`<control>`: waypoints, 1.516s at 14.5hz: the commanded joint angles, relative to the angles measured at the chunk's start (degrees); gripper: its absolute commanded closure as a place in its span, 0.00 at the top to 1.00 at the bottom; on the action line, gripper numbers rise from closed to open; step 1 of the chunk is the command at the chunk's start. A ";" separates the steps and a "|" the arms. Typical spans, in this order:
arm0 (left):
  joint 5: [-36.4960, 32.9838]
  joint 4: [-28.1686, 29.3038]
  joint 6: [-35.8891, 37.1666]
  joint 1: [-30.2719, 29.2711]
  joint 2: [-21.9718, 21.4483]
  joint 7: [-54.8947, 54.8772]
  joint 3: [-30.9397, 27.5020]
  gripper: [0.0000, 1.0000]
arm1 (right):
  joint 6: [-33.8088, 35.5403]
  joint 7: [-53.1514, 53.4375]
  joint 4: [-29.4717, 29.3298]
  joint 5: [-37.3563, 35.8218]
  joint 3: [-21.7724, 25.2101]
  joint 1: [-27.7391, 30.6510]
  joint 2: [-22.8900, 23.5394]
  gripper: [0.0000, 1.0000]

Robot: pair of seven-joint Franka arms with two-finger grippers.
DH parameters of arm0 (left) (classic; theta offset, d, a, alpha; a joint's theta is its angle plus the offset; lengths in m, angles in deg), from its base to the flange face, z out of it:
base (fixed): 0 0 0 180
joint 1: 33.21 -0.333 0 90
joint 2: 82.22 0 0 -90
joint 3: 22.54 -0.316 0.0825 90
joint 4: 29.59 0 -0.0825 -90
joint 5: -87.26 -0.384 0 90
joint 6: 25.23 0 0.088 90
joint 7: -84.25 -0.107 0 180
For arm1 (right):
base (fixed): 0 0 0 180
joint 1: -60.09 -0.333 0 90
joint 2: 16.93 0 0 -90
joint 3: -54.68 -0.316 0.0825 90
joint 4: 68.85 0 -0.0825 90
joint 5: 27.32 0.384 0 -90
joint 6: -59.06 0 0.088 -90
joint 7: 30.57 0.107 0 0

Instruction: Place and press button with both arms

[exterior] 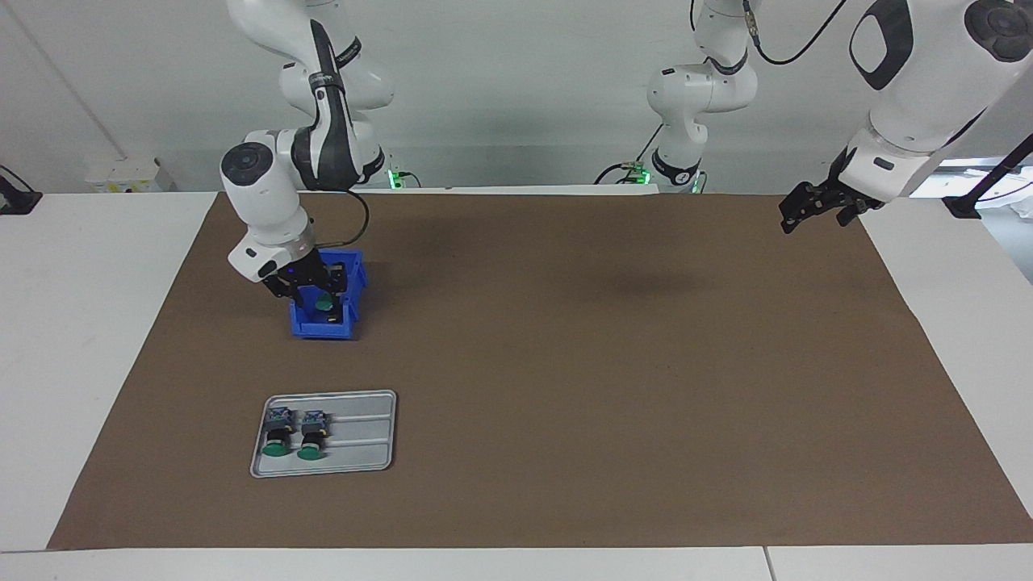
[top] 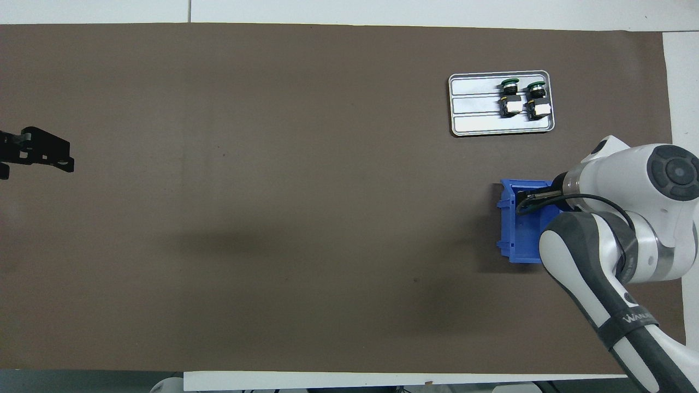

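- The right arm's black two-finger pincer [exterior: 316, 292] is down in the small open blue plastic bin [exterior: 349, 270] at the right arm's end of the brown-covered tabletop [exterior: 565, 363]. A patch of green [exterior: 324, 305], probably the cap of a push-button, shows between its fingers. The pincer is not clenched on it but spreading apart.
- If the fingers get only a partial hold on the cap, the piece could slip and drop back into the bin as the arm lifts.
- The pincer sits close to the bin's wall, so a slanted pull-out could catch the rim and drag or tip the light bin.
- Two identical green-capped, black-barrelled push-button switches [exterior: 278, 436] [exterior: 311, 436] already lie side by side, caps pointing away from the robots, on the flat grey metal tray [exterior: 363, 432], which lies farther from the robots than the bin. A third set down carelessly could knock them or roll off its groove.
- The left arm's black pincer [exterior: 819, 208] waits released above the tabletop's edge at its own end, well apart from everything. Its long reach to press could cross the right arm's path.
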 commanded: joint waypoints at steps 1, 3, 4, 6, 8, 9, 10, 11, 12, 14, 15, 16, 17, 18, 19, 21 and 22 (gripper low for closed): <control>0.66 0.84 -0.95 0.56 -0.77 -0.48 -0.30 1.00 | 1.80 0.18 -0.17 0.03 -0.51 0.44 -1.12 0.85; 0.57 0.93 -1.04 0.13 -0.77 -0.57 -0.30 1.00 | 3.46 0.17 -0.52 0.03 -0.51 0.44 -2.69 0.90; 0.57 0.93 -1.04 -0.05 -0.77 -0.66 -0.38 1.00 | 5.56 0.26 -1.92 0.03 -0.60 0.44 -3.40 0.98; 0.57 0.93 -1.04 -0.14 -0.77 -0.75 -0.38 1.00 | 15.28 0.26 -9.36 0.12 -0.60 0.35 -3.49 0.99; 0.57 1.01 -0.69 -0.05 -0.86 -0.66 -0.38 1.00 | 25.83 0.35 -18.85 0.30 -0.60 0.88 -3.05 0.99; 0.57 1.01 -0.95 -0.05 -0.86 -0.66 -0.38 1.00 | 30.41 0.26 -23.77 0.65 -0.51 1.32 -2.79 0.99; 0.57 1.01 -0.95 -0.05 -0.86 -0.66 -0.38 1.00 | 34.11 0.35 -27.56 1.00 -0.25 1.67 -2.44 0.99; 0.57 1.01 -0.86 -0.14 -0.86 -0.66 -0.38 1.00 | 38.24 0.35 -31.86 1.52 0.01 2.72 -1.83 0.99; 0.57 1.01 -0.86 -0.14 -0.86 -0.66 -0.38 1.00 | 41.93 0.44 -35.55 2.22 0.01 3.07 -1.04 0.99; 0.57 1.01 -0.86 -0.14 -0.86 -0.66 -0.38 1.00 | 47.13 0.53 -41.28 2.50 0.28 3.34 0.81 0.99; 0.57 1.01 -0.95 -0.14 -0.77 -0.66 -0.38 1.00 | 49.68 0.44 -44.00 2.41 0.28 3.69 1.77 0.99; 0.57 1.01 -0.86 -0.05 -0.86 -0.66 -0.38 1.00 | 51.27 0.44 -46.29 2.49 0.28 4.39 2.91 0.99; 0.57 1.01 -0.95 -0.05 -0.86 -0.66 -0.38 1.00 | 51.37 0.44 -47.45 2.50 0.28 4.83 3.80 0.99; 0.57 1.01 -0.95 -0.14 -0.86 -0.66 -0.38 1.00 | 50.85 0.44 -47.28 2.58 0.28 4.92 3.89 0.99; 0.57 1.01 -0.86 -0.14 -0.86 -0.66 -0.38 1.00 | 50.67 0.44 -47.37 2.41 0.28 4.84 3.89 0.99; 0.57 1.01 -0.95 -0.14 -0.86 -0.66 -0.38 1.00 | 50.84 0.61 -47.28 2.23 0.19 4.05 3.98 0.99; 0.57 1.01 -0.95 -0.05 -0.86 -0.66 -0.38 1.00 | 51.02 0.61 -47.28 1.97 0.10 4.05 3.98 0.99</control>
